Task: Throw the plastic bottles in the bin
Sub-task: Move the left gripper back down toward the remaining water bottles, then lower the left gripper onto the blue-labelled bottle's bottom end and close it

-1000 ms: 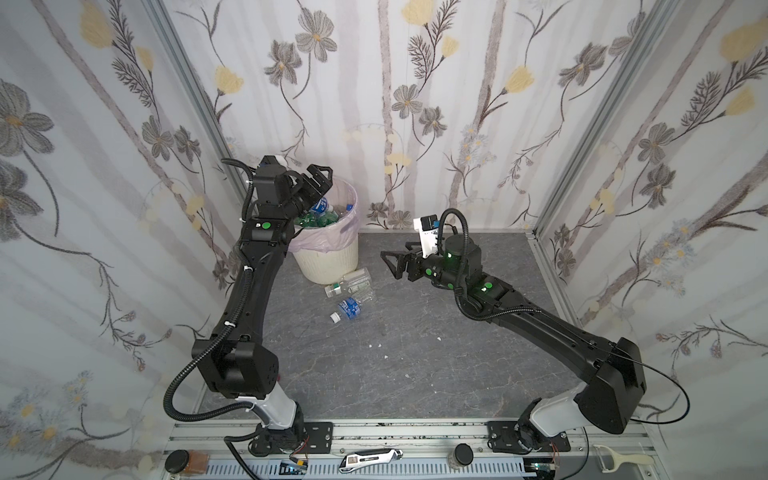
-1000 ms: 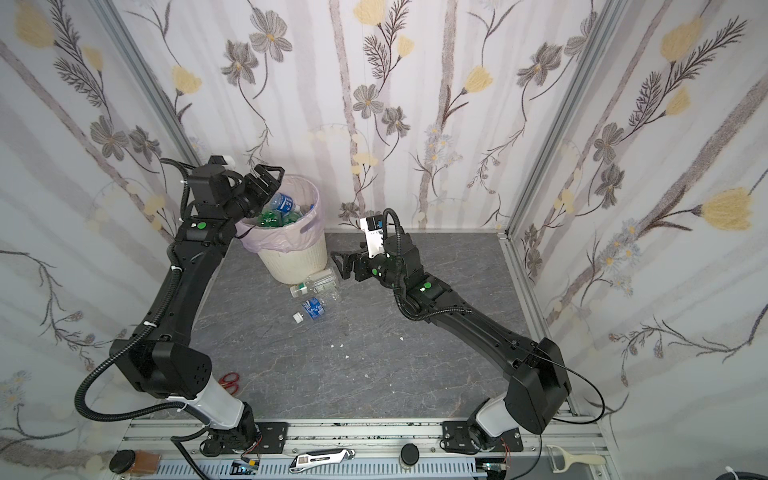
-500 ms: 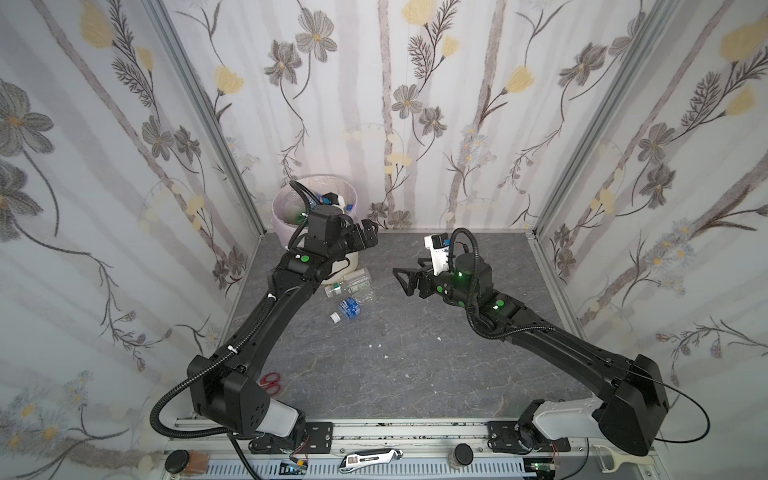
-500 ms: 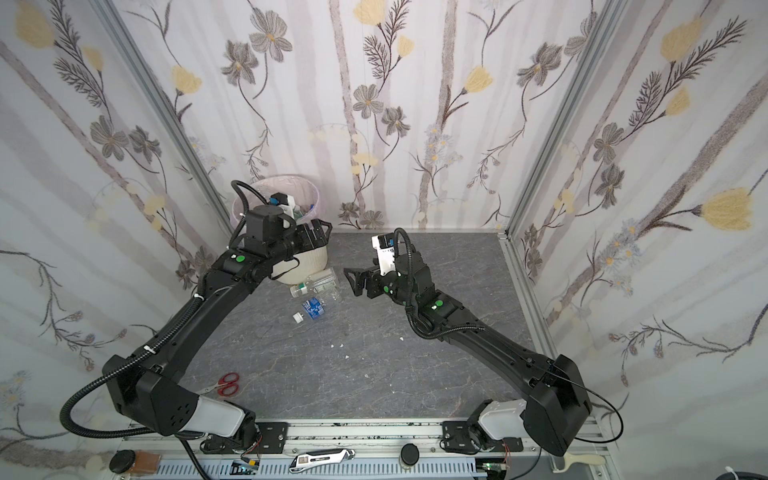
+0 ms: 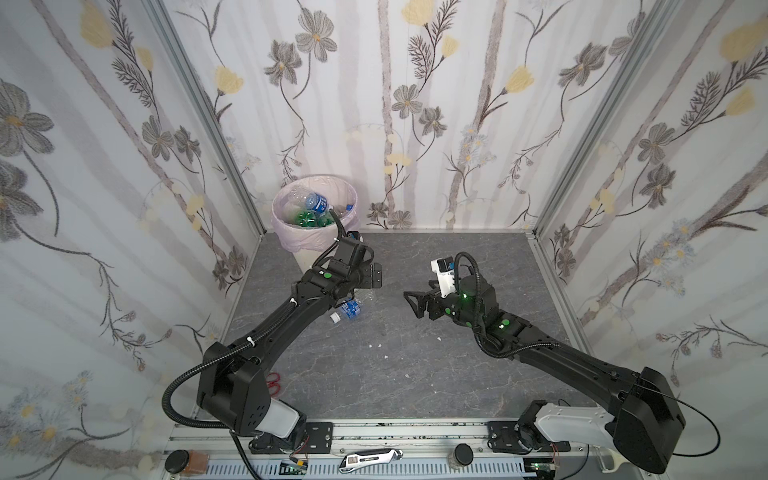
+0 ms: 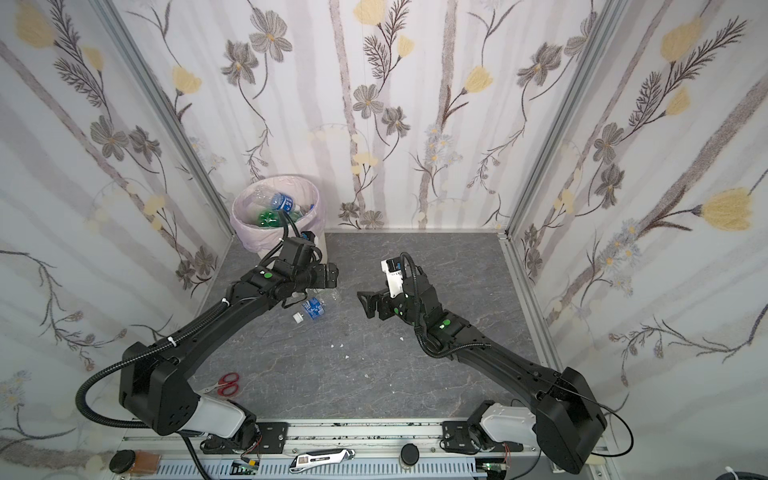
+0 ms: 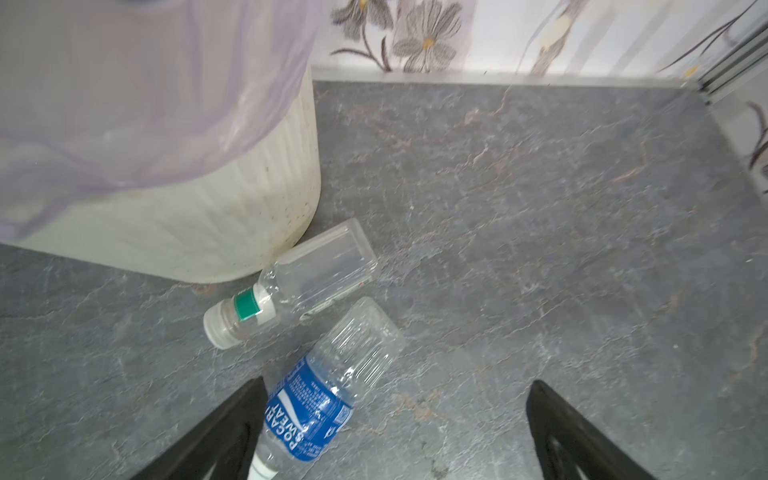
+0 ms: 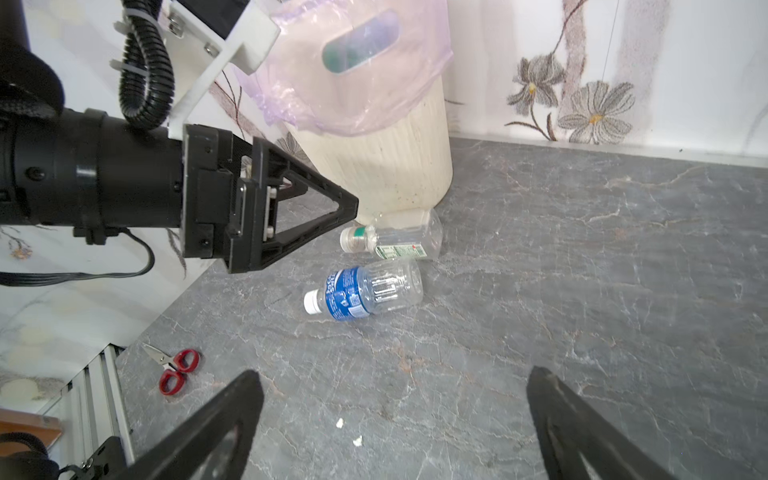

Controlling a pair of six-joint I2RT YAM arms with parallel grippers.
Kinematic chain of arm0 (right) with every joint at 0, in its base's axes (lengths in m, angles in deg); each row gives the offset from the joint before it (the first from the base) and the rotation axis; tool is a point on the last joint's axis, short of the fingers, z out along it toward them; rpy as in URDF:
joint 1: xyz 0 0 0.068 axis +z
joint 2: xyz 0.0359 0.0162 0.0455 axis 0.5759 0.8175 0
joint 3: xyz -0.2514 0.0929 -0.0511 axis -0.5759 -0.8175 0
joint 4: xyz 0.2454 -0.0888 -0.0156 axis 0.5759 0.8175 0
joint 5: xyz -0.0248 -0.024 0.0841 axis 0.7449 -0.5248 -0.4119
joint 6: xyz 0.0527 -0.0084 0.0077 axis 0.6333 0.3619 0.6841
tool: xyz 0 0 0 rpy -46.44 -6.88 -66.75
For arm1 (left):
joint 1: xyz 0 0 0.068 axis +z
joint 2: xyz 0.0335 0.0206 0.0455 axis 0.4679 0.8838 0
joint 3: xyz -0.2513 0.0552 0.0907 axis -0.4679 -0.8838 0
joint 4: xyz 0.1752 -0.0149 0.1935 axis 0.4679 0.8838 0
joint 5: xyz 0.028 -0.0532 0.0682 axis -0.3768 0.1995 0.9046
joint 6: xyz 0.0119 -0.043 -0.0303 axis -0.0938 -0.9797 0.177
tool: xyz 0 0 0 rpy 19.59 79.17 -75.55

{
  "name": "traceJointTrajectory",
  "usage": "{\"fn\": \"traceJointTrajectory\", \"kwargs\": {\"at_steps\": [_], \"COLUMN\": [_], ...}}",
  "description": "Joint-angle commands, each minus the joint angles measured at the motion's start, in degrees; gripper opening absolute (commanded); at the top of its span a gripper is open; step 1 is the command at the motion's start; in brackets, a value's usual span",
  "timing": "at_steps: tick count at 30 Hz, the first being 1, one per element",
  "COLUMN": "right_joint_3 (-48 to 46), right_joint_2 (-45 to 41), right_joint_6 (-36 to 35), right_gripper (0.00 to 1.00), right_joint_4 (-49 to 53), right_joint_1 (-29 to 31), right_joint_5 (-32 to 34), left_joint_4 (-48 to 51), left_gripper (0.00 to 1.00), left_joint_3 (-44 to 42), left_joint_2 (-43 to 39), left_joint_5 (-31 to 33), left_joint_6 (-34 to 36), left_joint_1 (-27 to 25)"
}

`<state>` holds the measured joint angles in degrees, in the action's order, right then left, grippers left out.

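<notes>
**Off-centre bottle may be knocked away**

The left hand (image 7: 397, 384), wide open and empty, is held above a blue-label bottle (image 7: 328, 395) lying off-centre by one finger. If lowered so, the bottle may be struck and rolled. Beyond it, a second bottle (image 7: 307, 278) lies against the bin (image 7: 208, 216). The right hand (image 8: 392, 372), also open and empty, is pointed there, so a clash is possible.

A robotics lab test booth, not a home: floral wallpaper panels (image 5: 415, 104) on aluminium posts (image 5: 208, 120) enclose a slate-look tabletop (image 5: 395, 386). At 6 o'clock, a mounting rail (image 5: 415, 432) carries two black robot arms (image 5: 270, 332) and a utility knife (image 5: 370, 457).
</notes>
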<state>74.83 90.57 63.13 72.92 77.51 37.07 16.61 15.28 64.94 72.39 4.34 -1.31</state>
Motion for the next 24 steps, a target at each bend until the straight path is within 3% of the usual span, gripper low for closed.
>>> {"fn": "traceJointTrajectory", "kwargs": {"at_steps": [1, 6, 24], "right_joint_3": [-1.81, -5.03, -7.90], "right_joint_2": [-0.89, -1.63, -1.45], "right_joint_6": [-0.70, -0.44, 1.36], "right_gripper": [1.00, 1.00, 1.00], "right_joint_4": [-1.23, -1.94, -4.50], "right_joint_1": [0.01, 0.01, -0.06], "right_joint_5": [0.71, 0.84, -0.75], "left_joint_4": [2.87, 5.04, 7.76], "left_gripper": [1.00, 1.00, 1.00], "left_joint_3": [-0.97, -2.01, -1.79], "left_joint_2": [1.05, 4.33, 16.48], "left_joint_5": [2.92, 2.44, 10.36], "left_joint_6": [1.67, 0.45, 0.35], "left_joint_1": [-0.14, -0.57, -1.55]}}
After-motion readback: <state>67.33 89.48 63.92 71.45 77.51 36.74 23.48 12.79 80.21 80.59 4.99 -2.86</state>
